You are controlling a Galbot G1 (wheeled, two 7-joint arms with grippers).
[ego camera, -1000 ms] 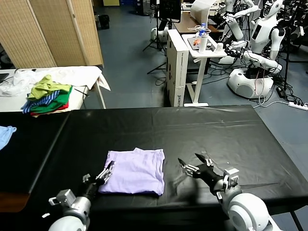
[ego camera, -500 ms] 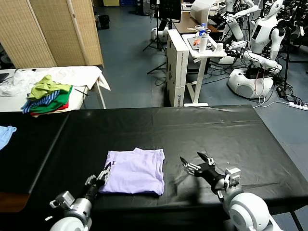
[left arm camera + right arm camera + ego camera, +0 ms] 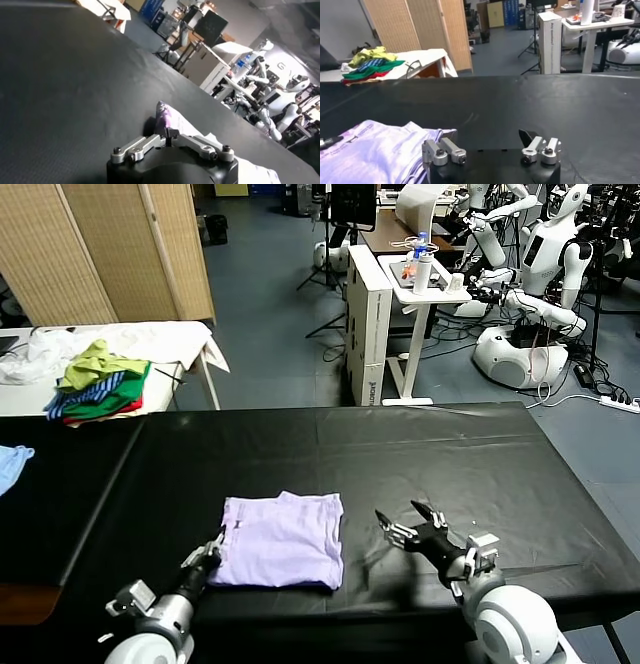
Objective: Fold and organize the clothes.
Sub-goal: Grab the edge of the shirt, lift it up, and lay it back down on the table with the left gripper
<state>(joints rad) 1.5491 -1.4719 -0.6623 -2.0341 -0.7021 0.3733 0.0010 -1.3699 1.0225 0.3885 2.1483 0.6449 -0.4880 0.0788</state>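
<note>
The clothes are one pale lavender T-shirt [image 3: 285,539], folded into a rough square on the black table [image 3: 450,454]. My left gripper [image 3: 210,555] is at the middle of the shirt's left edge, and its jaws are shut on the fabric edge. The left wrist view shows the fingertips [image 3: 167,134] meeting on the shirt [image 3: 176,121], whose purple print shows there. To the right of the shirt, my right gripper [image 3: 401,521] is open well above the table, apart from the shirt's edge. In the right wrist view the shirt [image 3: 370,150] lies beside the right gripper [image 3: 477,141], with nothing between its jaws.
A pile of green, yellow and striped garments [image 3: 100,379] sits on a white table at the back left. A light blue cloth [image 3: 12,462] lies at the far left edge. Beyond the black table stand a white cart [image 3: 420,284] and other robots [image 3: 540,294].
My left gripper has closed from open onto the middle of the shirt's left edge. The right gripper has stayed open and barely moved.
</note>
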